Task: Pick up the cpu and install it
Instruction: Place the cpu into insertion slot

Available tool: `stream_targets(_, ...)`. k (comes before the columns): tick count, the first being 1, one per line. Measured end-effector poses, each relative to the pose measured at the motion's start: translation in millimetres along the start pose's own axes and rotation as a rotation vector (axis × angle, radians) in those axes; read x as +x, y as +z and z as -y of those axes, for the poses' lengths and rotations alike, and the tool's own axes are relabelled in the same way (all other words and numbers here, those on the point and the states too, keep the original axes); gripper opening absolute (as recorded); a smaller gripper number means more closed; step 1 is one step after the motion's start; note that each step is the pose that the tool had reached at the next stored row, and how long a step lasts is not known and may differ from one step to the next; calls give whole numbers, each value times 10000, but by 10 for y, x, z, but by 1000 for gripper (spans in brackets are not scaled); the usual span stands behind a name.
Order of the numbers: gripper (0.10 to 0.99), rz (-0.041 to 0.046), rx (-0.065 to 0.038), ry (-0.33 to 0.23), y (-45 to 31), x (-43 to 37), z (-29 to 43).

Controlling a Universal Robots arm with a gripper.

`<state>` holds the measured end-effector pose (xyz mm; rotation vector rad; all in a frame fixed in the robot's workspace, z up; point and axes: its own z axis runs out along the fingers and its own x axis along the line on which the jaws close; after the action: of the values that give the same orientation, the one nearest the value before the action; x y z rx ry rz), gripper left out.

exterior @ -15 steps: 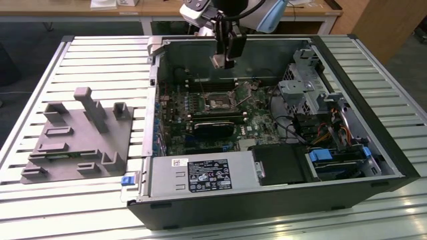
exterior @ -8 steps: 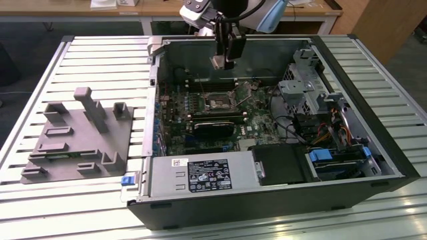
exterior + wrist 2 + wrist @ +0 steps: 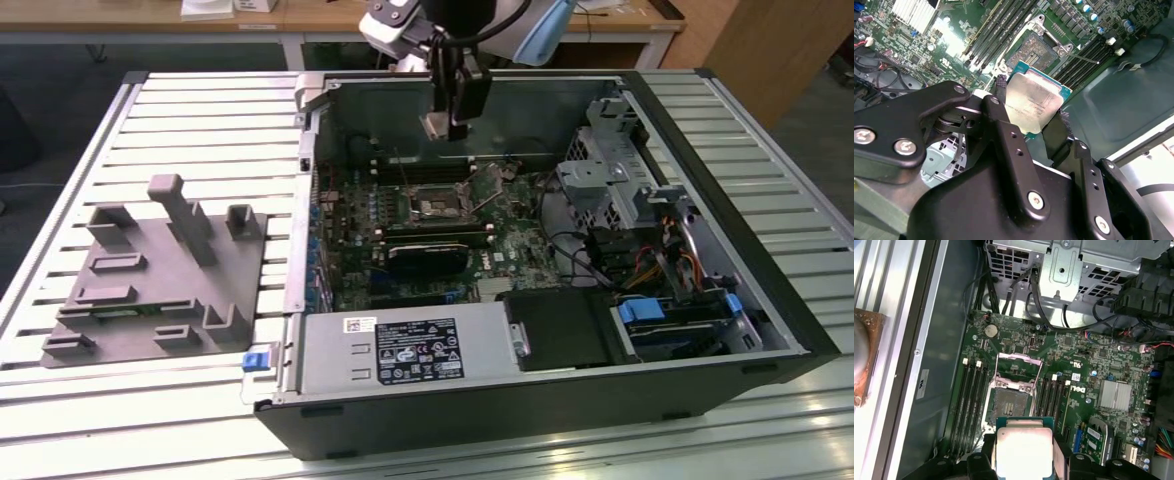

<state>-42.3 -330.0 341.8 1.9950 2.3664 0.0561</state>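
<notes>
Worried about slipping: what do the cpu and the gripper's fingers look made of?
The cpu: shiny silvery metal lid, judging by glare, over a green board edge. The gripper has matte black fingers, perhaps coated metal or hard plastic; screw heads show.

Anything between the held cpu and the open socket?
Nothing: in both wrist views the cpu, clamped in the tool, hangs above the socket with only bare air between.

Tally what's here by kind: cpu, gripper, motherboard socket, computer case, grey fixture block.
cpu: 1
gripper, jaws shut on the cpu: 1
motherboard socket: 1
computer case: 1
grey fixture block: 1
Total: 5
</notes>
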Motion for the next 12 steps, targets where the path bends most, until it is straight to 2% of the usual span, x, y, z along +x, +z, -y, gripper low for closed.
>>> stream_targets(5, 537, 14, 3, 15, 21, 0, 1)
stream_targets(7, 537, 51, 10, 16, 40, 0, 3)
stream_targets(12, 537, 81, -9, 65, 126, 2, 7)
